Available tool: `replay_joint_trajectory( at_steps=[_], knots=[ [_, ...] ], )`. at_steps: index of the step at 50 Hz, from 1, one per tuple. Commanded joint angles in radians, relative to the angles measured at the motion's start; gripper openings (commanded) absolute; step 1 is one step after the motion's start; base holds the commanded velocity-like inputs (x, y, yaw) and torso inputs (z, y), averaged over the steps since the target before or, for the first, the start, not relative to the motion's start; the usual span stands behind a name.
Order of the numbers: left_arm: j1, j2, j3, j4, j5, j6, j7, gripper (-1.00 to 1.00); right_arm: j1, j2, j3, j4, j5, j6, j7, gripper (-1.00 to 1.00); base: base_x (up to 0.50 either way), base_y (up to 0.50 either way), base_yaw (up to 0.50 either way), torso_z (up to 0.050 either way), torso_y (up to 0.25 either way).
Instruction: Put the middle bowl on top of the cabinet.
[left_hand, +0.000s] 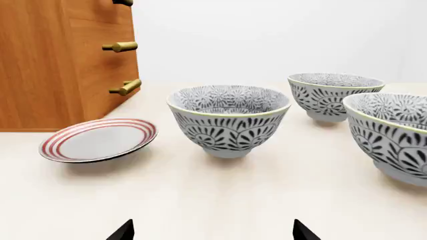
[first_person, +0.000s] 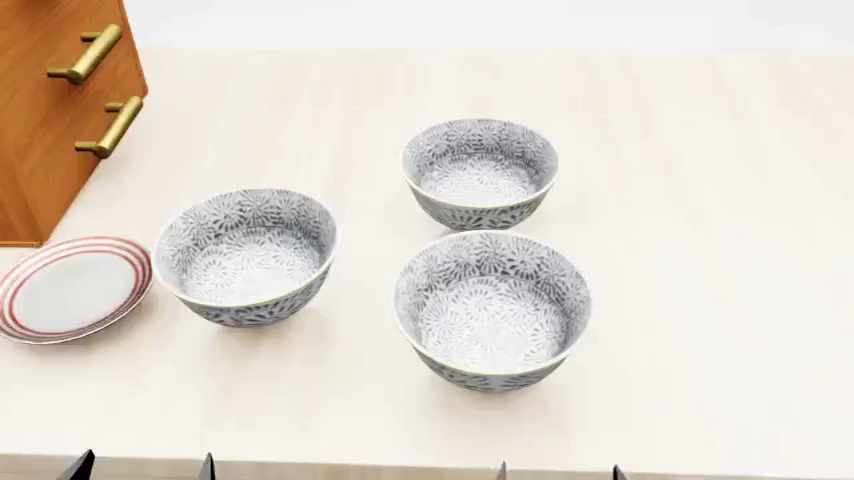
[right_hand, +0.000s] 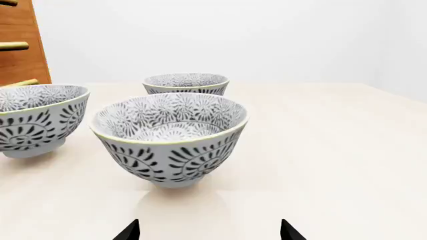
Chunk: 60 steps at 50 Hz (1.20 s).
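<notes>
Both jaws of our left gripper and right gripper stand spread, holding nothing. Nothing is done: the patterned grey-and-white middle bowl sits at nine o'clock, well apart from the orange-brown wooden cabinet at ten.

Three deep round grey-and-white floral bowls have pale rims. The flat white plate carries red rings. The orange-brown wooden cabinet has brass handles.

The cabinet is cut off in every view, so its top never shows. Of each tool only dark fingertips poke in at the picture edges, perhaps spread. The plate is clipped in the head view.
</notes>
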Motion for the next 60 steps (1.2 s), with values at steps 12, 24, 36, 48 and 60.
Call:
replay_joint_trajectory(
  at_steps=[12,24,36,48,60],
  knots=[
    [0.004,-0.047,0.060,0.017,-0.025,0.006,-0.061,1.00,-0.023,0.052,-0.056,-0.069,0.058,0.026,0.056,1.00,0.00,0.00,0.00,0.000,0.000],
    [0.036,-0.070,0.067,0.115,-0.084,-0.024,-0.073,1.00,-0.234,0.091,0.069,-0.529,0.146,0.038,0.143,1.00,0.00,0.00,0.00,0.000,0.000],
    [0.049,-0.093,0.077,0.378,-0.147,-0.160,-0.095,1.00,-0.515,0.062,0.425,-0.720,0.391,-0.213,0.238,1.00,0.00,0.00,0.00,0.000,0.000],
    [0.159,-0.104,-0.009,0.772,-0.196,-0.160,-0.206,1.00,-0.595,0.066,0.498,-0.731,0.364,-0.272,0.275,1.00,0.00,0.12,0.00,0.000,0.000],
    [0.150,-0.094,-0.097,0.824,-0.266,-0.135,-0.285,1.00,-0.643,0.064,0.500,-0.767,0.362,-0.296,0.299,1.00,0.00,0.24,0.00,0.000,0.000]
  ],
)
